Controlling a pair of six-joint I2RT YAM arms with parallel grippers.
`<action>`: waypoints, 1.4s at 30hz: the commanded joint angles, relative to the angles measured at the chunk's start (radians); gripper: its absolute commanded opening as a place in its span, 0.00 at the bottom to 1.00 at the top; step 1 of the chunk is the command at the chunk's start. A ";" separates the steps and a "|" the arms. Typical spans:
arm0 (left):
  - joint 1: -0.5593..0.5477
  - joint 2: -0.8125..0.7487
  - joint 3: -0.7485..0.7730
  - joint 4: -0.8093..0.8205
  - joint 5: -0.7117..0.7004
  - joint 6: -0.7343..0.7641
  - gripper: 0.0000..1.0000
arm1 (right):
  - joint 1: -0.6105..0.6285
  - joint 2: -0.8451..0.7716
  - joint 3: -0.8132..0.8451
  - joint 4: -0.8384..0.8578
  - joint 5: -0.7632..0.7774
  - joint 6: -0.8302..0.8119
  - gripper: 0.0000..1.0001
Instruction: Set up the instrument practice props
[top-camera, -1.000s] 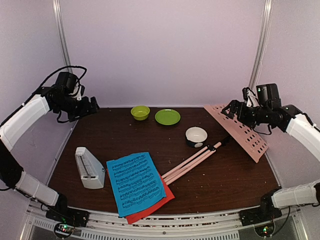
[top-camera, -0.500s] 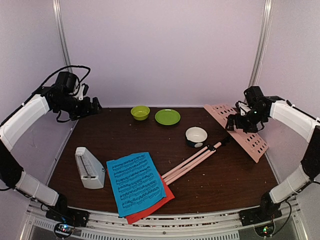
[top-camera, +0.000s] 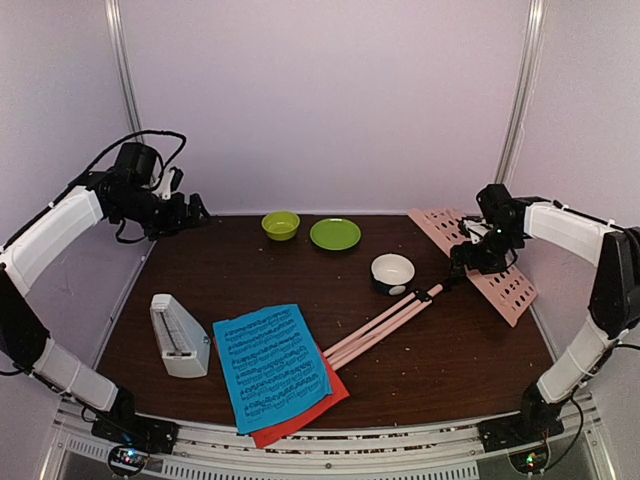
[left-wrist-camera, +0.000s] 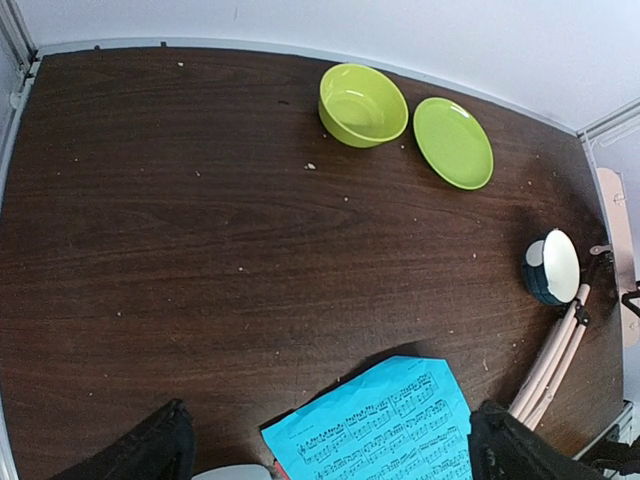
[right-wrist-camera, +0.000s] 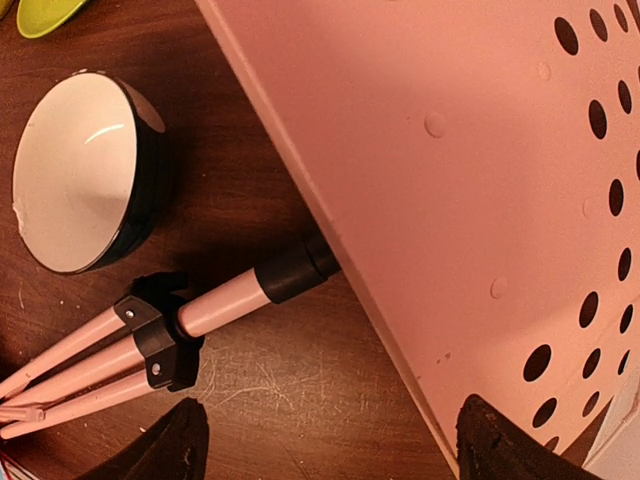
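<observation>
We see the left gripper (left-wrist-camera: 330, 420) up in the air over the far left of the table (top-camera: 450, 360). Its two fingers are spread wide and nothing is between them. The right gripper (right-wrist-camera: 328, 425) is down low at the far right, just above the pink music stand (top-camera: 495, 275). Its fingers are wide apart too. One is on each side of the spot where the stand's board (right-wrist-camera: 450, 180) with holes meets its pole (right-wrist-camera: 230, 298), and we cannot see them touching or gripping anything. The music stand is lying down on the table, not standing up. Its board is tilted at the far right. Its legs (top-camera: 385, 322) are folded together and point toward the near left, where their tips reach the pages. The blue page (top-camera: 270, 365) lies flat near the front, a bit left of the middle. It is on top of the red page (top-camera: 325, 408), which peeks out at the near right edge. The white metronome (top-camera: 180, 335) stands upright just left of the blue page. At the far side a green bowl (top-camera: 281, 225) and a green plate (top-camera: 335, 234) sit side by side. A white bowl (top-camera: 392, 272) with a dark rim sits close to the top of the legs.
</observation>
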 joint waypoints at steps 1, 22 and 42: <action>-0.007 0.013 0.029 0.075 0.049 -0.014 0.98 | -0.008 0.045 0.043 -0.016 -0.047 -0.072 0.82; -0.006 0.006 -0.019 0.181 0.130 -0.072 0.98 | -0.013 0.067 0.023 0.009 0.092 -0.149 0.26; -0.005 -0.020 -0.115 0.326 0.180 -0.132 0.98 | -0.002 -0.134 -0.025 0.032 0.146 -0.193 0.00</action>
